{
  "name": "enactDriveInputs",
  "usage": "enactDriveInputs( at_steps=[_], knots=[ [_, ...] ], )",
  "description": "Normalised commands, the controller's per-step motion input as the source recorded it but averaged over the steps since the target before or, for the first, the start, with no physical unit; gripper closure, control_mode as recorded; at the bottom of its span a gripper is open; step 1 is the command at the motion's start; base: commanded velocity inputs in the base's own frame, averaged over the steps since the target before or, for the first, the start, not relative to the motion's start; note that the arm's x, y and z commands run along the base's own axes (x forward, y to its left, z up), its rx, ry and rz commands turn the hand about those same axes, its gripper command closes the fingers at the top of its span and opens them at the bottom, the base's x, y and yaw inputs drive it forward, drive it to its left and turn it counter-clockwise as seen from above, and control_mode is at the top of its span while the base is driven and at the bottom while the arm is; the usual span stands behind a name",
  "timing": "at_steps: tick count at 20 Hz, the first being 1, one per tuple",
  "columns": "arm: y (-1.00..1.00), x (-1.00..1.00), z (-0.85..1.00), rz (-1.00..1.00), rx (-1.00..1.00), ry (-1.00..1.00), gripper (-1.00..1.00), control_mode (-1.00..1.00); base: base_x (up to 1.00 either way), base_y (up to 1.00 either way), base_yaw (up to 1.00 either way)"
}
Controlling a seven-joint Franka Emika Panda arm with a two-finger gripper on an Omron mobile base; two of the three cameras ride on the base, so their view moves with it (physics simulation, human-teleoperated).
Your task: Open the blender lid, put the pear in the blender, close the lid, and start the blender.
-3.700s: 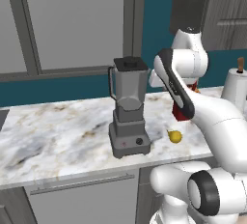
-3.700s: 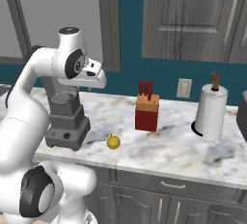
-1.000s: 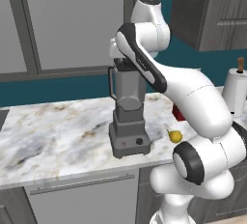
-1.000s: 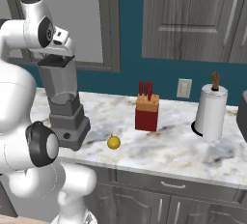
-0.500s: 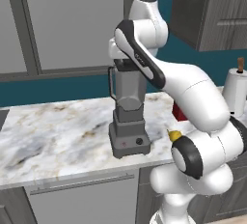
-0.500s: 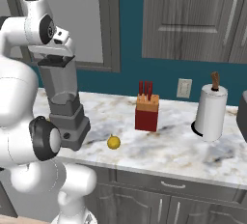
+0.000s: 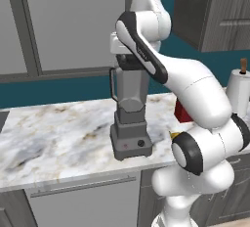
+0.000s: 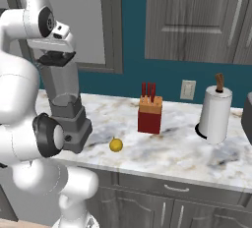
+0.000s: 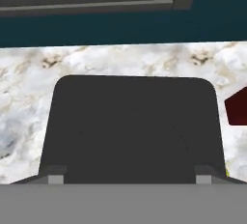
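Note:
The grey blender (image 7: 131, 123) stands on the marble counter, also seen at the left as the blender (image 8: 69, 111). My gripper (image 7: 129, 66) is just above its jar. From the hand, the black blender lid (image 9: 132, 121) lies square beneath my gripper (image 9: 130, 178), with the fingertips (image 9: 55, 178) drawn in against two opposite edges. The lid is lifted slightly off the jar. The small yellow pear (image 8: 116, 145) lies on the counter to the right of the blender base, apart from it.
A red knife block (image 8: 149, 114) stands behind the pear. A white paper towel roll (image 8: 215, 114) is farther right. Grey cabinets and a teal wall back the counter (image 7: 53, 133), which has bare marble left of the blender.
The hand has risen a little above the jar with the lid. Blender and pear are where they were.

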Motion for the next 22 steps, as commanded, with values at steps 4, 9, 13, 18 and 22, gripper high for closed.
enactDriveInputs(
  at_steps=[4,9,13,18,22],
  knots=[
    [-0.46,-0.32,0.96,-0.02,0.0,-0.19,1.0,-1.0,0.0,0.0,0.0],
    [-0.86,-0.44,0.15,-0.06,0.01,-0.06,1.0,-1.0,0.0,0.0,0.0],
    [-0.94,-0.66,-0.31,-0.08,0.0,0.0,1.0,-1.0,0.0,0.0,0.0],
    [-0.83,-0.6,-0.63,-0.1,0.0,0.0,1.0,-1.0,0.0,0.0,0.0],
    [-0.77,-0.39,-0.92,-0.11,0.0,0.03,1.0,-1.0,0.0,0.0,0.0]
  ],
)
